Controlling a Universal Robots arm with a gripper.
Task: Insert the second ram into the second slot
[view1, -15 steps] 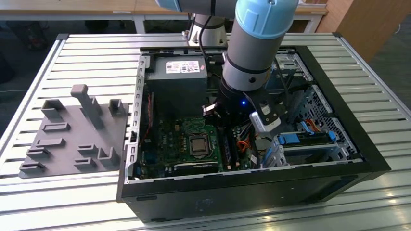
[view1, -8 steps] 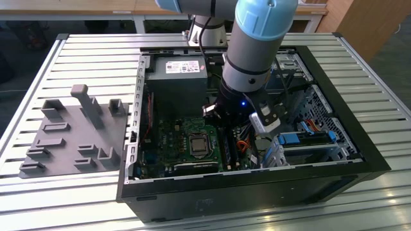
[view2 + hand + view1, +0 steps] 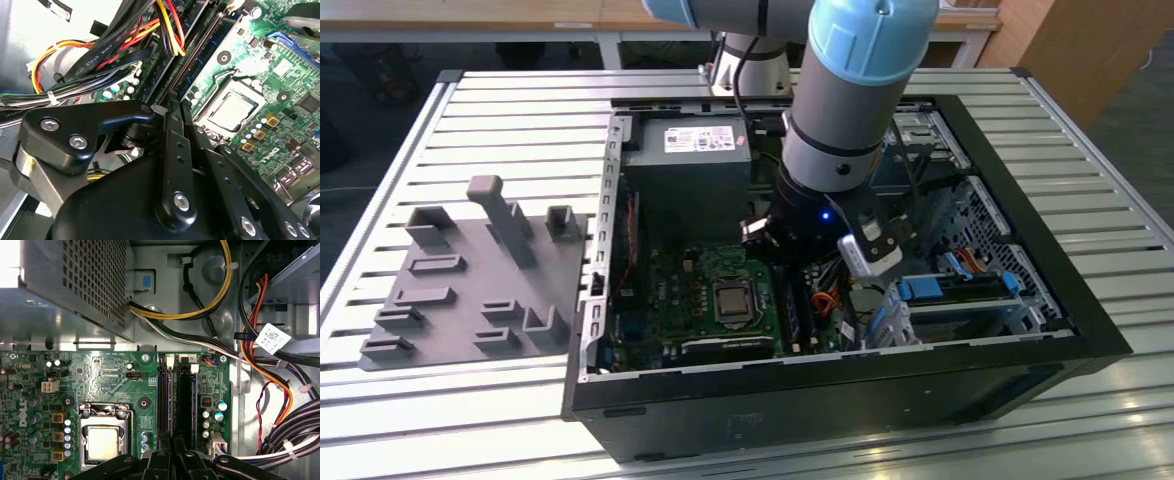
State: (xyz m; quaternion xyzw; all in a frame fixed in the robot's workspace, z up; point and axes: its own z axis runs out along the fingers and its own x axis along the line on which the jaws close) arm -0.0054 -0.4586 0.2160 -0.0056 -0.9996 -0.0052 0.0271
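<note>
I keep the gripper (image 3: 172,460) low over the memory slots (image 3: 175,395) beside the processor socket (image 3: 102,440), inside the computer case (image 3: 1014,390) on the bench (image 3: 494,110). Its fingers (image 3: 175,150) are pressed together on a thin edge, I believe the second ram, standing in its slot. To seat it well, I judge the push must be straight down and even; the slot latches at one end are in view.

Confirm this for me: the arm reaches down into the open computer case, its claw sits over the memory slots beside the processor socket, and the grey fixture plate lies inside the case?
One detail is wrong. The exterior view shows the grey fixture plate lying outside the open computer case, on the slatted table at that view's left. The rest holds: the arm reaches into the case, and the first wrist view shows the claw over the memory slots beside the processor socket.
</note>
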